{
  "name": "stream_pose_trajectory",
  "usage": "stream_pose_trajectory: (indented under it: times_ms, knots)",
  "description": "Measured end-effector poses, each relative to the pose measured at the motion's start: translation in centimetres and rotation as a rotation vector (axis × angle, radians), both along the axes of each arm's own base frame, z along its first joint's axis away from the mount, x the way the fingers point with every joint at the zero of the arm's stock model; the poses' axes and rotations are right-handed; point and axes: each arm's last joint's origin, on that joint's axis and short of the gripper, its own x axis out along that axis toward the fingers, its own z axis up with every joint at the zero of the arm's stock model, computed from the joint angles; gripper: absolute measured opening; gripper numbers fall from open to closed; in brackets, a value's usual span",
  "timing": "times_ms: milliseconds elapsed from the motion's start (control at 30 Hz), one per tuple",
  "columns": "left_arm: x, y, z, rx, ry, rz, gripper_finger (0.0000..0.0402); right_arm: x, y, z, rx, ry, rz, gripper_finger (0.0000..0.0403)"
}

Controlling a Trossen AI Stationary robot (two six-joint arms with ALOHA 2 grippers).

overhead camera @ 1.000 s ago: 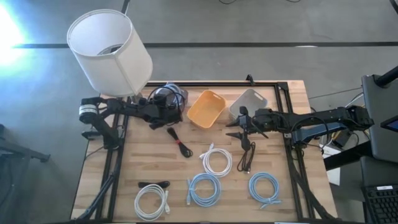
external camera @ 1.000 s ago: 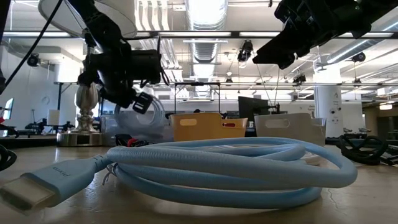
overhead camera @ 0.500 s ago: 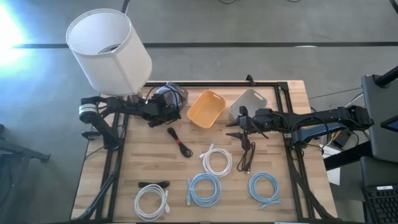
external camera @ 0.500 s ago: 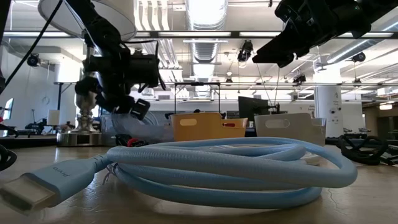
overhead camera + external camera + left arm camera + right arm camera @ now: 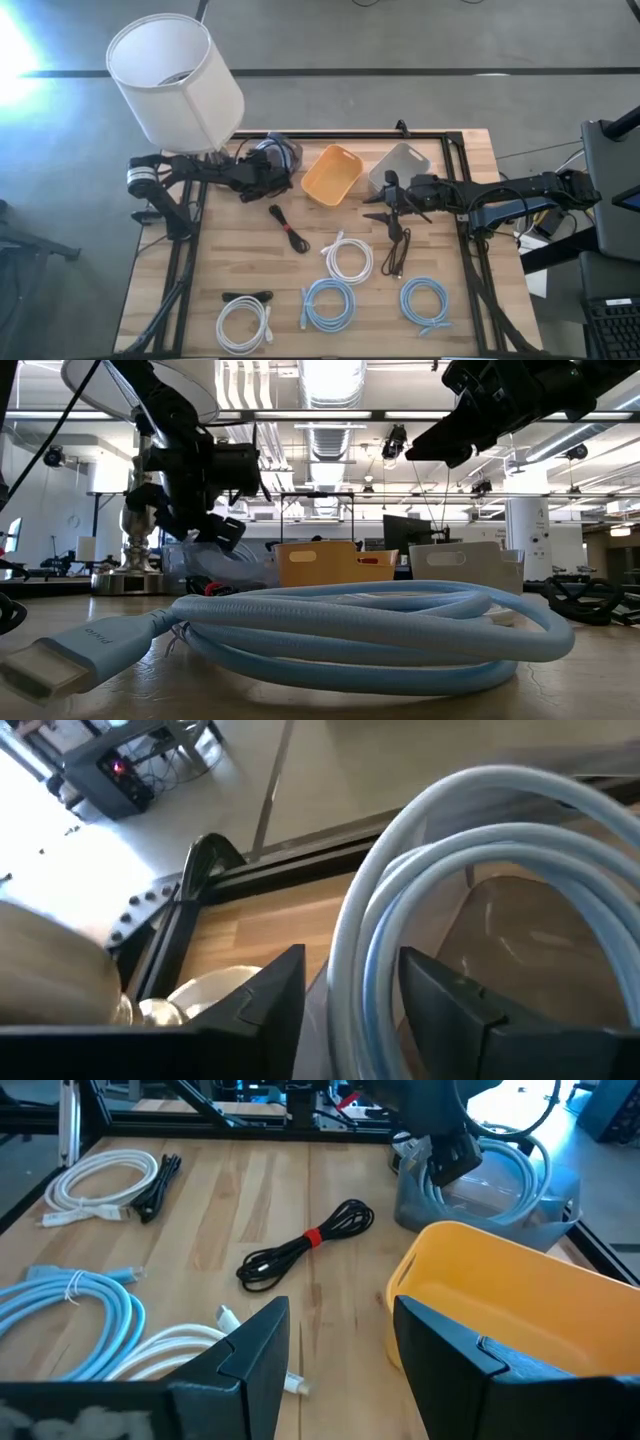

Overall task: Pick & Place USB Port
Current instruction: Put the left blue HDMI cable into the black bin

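Note:
A light blue coiled cable (image 5: 470,830) lies in the clear bin (image 5: 530,1210) at the table's far left, next to the lamp. My left gripper (image 5: 352,958) is open over that bin, with the coil's strands running between its two fingers. It also shows in the high view, my left gripper (image 5: 264,178) at the bin's near side. My right gripper (image 5: 383,207) hangs open above the table's middle right with nothing between its fingers. It is close to a black cable (image 5: 397,248) that lies flat on the wood. My left gripper stands with one finger (image 5: 270,1005) on each side of the coil's strands (image 5: 365,950), coming at the bin from the near left. The coil lies in the bin. Whether either finger still touches it, I cannot tell.
An orange bin (image 5: 331,172) and a grey bin (image 5: 402,165) stand beside the clear one. A black cable with a red tie (image 5: 288,230), white coils (image 5: 348,258) and light blue coils (image 5: 328,303) lie on the near half. A white lamp (image 5: 175,80) stands at the far left.
My left gripper has opened over the clear bin and let go of the light blue coil, which has dropped from the fingertips into the bin. The gripper has moved slightly down.

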Motion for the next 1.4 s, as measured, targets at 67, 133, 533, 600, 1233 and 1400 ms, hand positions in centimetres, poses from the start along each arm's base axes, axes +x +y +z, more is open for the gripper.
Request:
stream_pose_trajectory:
  times_ms: [67, 133, 533, 600, 1233, 1400]
  knots:
    - [0.3, 0.0, 0.3, -0.009, 0.022, -0.025, 0.0174, 0.0, 0.0, 0.1, 0.0, -0.007, 0.0, 0.0178]
    - [0.6, 0.0, 0.7, -0.007, 0.025, -0.039, 0.0179, 0.1, 0.0, 0.1, 0.0, -0.014, 0.0, 0.0178]
    - [3.1, -1.5, 3.1, 0.003, 0.071, -0.186, 0.0182, 0.1, 0.0, 0.1, 0.004, -0.015, -0.002, 0.0178]
    - [3.5, -2.0, 3.5, 0.005, 0.074, -0.216, 0.0182, 0.1, 0.0, 0.1, 0.004, -0.015, -0.002, 0.0178]
    - [2.9, -4.4, 3.6, -0.104, 0.188, -0.286, 0.0181, 0.1, 0.0, 0.1, 0.011, -0.015, -0.004, 0.0178]
    - [2.8, -5.3, 3.7, -0.124, 0.219, -0.31, 0.0181, 0.1, 0.0, 0.1, 0.012, -0.015, -0.004, 0.0178]
